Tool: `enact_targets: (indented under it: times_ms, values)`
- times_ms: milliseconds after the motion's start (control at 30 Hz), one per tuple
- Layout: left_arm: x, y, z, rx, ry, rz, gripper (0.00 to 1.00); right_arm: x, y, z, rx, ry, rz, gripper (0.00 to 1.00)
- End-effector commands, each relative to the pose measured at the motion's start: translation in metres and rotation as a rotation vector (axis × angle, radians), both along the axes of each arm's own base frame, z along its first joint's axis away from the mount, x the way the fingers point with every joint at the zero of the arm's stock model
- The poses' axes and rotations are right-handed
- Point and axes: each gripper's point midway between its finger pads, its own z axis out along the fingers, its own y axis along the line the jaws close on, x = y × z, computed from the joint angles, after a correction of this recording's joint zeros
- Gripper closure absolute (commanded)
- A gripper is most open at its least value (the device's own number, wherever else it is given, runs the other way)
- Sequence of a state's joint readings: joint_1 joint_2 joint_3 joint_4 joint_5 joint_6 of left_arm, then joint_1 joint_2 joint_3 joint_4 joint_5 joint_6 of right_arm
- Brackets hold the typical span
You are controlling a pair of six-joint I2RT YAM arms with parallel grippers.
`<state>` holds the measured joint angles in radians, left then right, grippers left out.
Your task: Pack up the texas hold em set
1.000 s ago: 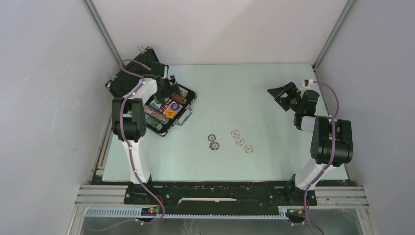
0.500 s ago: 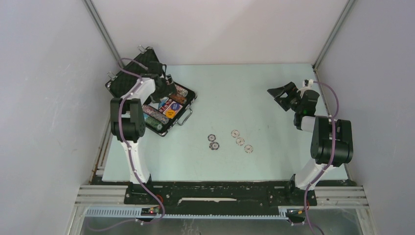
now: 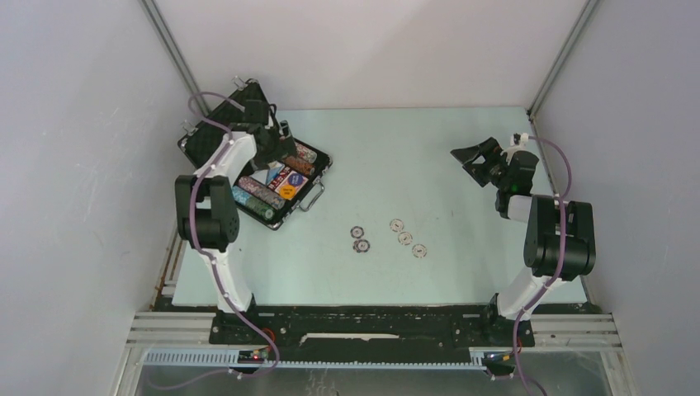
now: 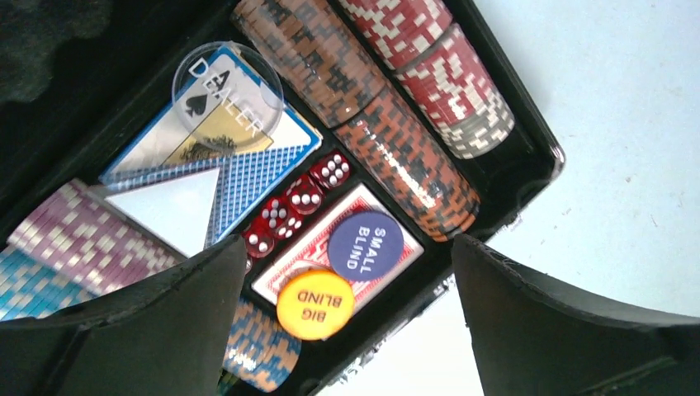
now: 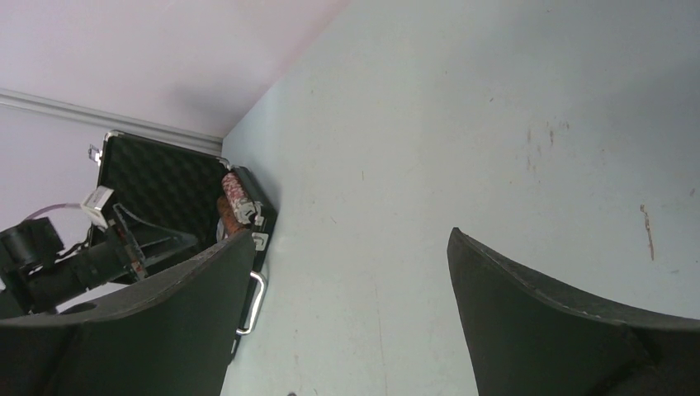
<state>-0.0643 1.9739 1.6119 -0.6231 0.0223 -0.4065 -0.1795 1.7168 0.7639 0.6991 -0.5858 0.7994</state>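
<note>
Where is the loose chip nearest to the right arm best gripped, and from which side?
Probably by opposite points of its rim, from straight above: the chip lies flat on the table, apart from the next chip, leaving only its thin edge.

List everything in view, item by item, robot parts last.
case: one, black, silver edges, open, table's far left
chip rows: several, red, brown, purple, blue, in case
card decks: two, blue and red, in case
dice: at least four, red, between decks
buttons: three, clear, blue, yellow, on decks
loose chips: five, two dark, three pale, mid-table
table: one, pale green
left gripper: black, open, above case
right gripper: black, open, above table, far right
</note>
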Motion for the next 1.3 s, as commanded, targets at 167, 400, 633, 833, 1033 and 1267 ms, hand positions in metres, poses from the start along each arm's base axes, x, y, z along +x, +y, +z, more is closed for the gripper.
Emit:
enact_targets:
  times_ms: [167, 400, 633, 833, 1033, 1267]
  values:
    - [-0.046, -0.012, 0.152, 0.357, -0.312, -0.019, 0.00, 0.011, 0.010, 0.020, -0.058, -0.041, 0.035, 0.03]
    - [-0.088, -0.013, 0.207, 0.346, -0.483, 0.004, 0.00, 0.010, 0.040, 0.026, -0.216, 0.026, 0.061, 0.02]
    - [-0.116, -0.054, 0.224, 0.087, -0.606, -0.147, 0.00, -0.026, 0.085, 0.021, -0.314, 0.160, 0.062, 0.00]
    - [-0.125, -0.091, 0.223, -0.070, -0.594, -0.286, 0.00, -0.048, 0.131, 0.020, -0.279, 0.224, 0.055, 0.00]
    - [-0.139, -0.122, 0.231, -0.219, -0.576, -0.390, 0.00, -0.098, 0.167, 0.006, -0.405, 0.351, 0.107, 0.00]
    - [-0.166, -0.116, 0.273, -0.262, -0.717, -0.399, 0.00, -0.159, 0.148, -0.018, -0.655, 0.536, 0.422, 0.00]
